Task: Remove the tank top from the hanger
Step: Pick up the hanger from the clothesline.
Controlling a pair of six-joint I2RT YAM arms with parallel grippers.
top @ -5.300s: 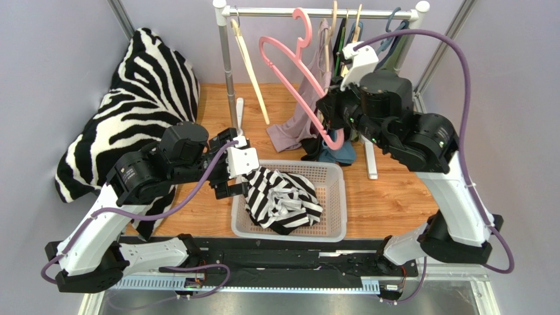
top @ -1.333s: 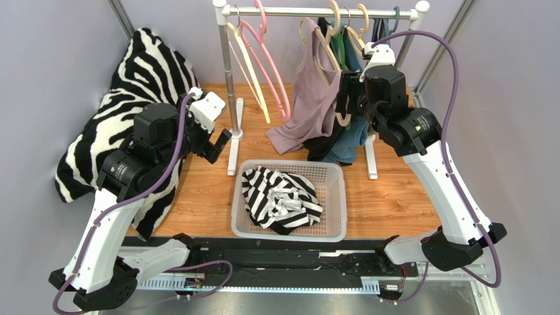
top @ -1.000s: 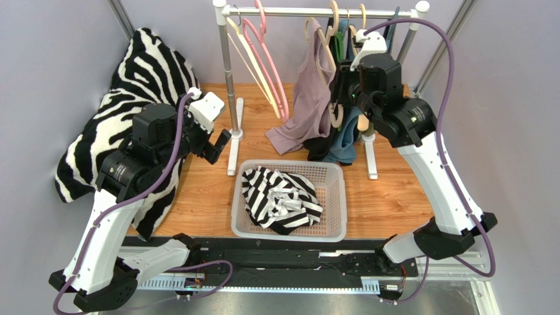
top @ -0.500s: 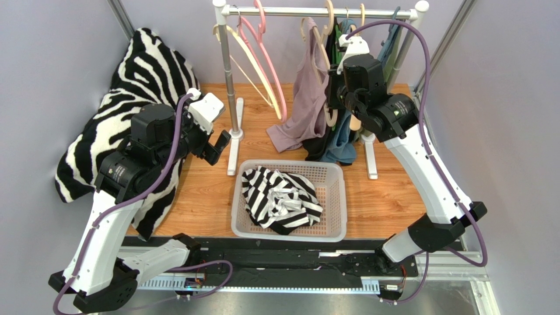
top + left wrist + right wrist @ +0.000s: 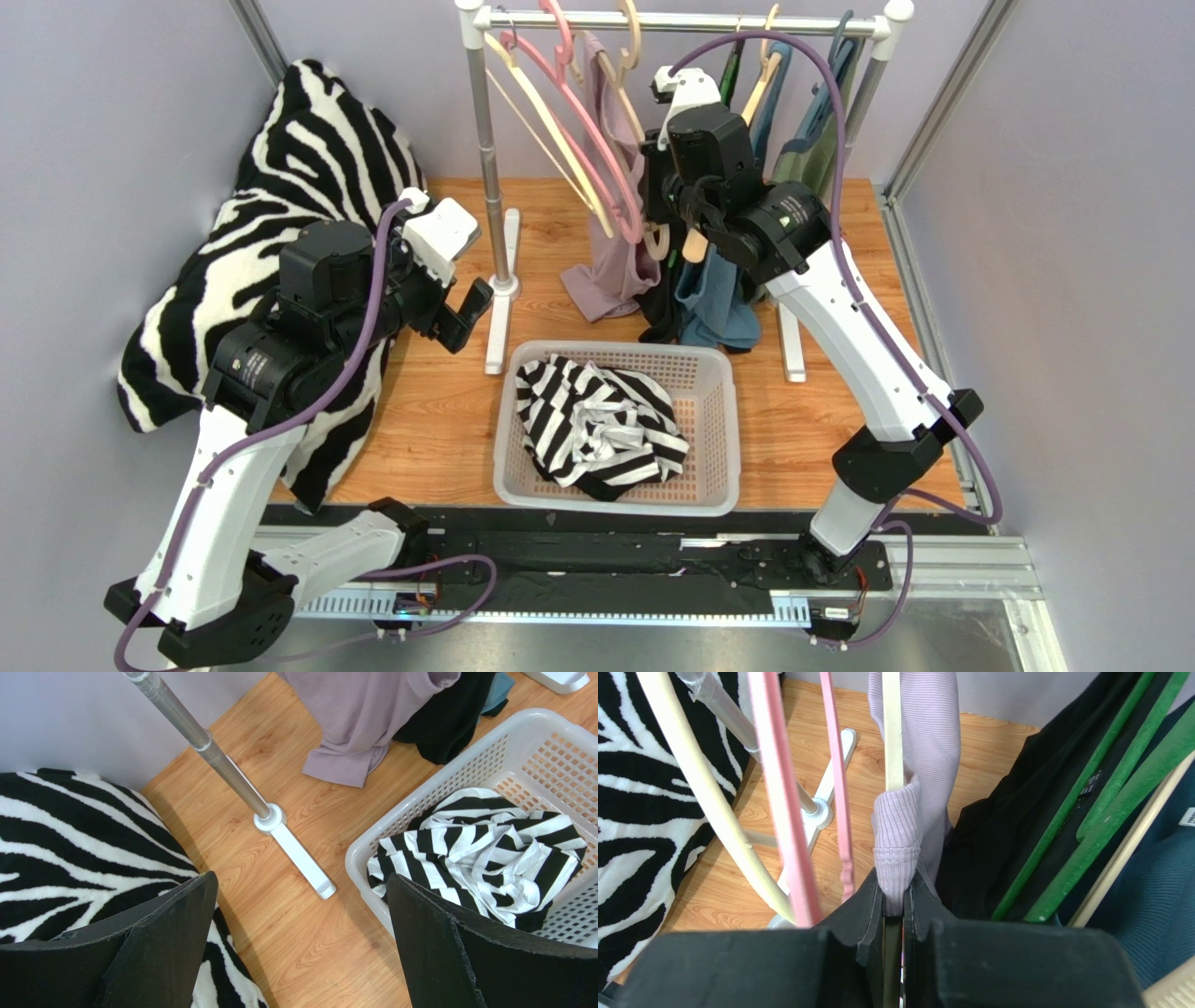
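Right tool (image 5: 894, 897) is up at the rack and its jaws are pinched down narrow on a fold of the lilac tank top (image 5: 922, 763). The pale wooden hanger (image 5: 893, 735) runs right through the same gap, so fabric and hanger arm are both squeezed in there. The tank top is on that hanger, which hooks over the rail (image 5: 687, 23). The body drapes straight down and the hem looks like it reaches the wooden counter (image 5: 828, 420).

Just left of it hang a pink hanger (image 5: 777, 798) and a cream hanger (image 5: 696, 777), both bare. On its right side there's a black garment (image 5: 997, 833) on green hangers (image 5: 1088, 791), with a blue garment (image 5: 716, 301) hanging below the arm.

Left tool (image 5: 300, 882) is spread wide with nothing in it. It hovers over the counter near the rack's foot, between the zebra blanket (image 5: 281, 182) and the white basket (image 5: 617, 501). A black-and-white striped top (image 5: 596, 420) sits crumpled in the basket.
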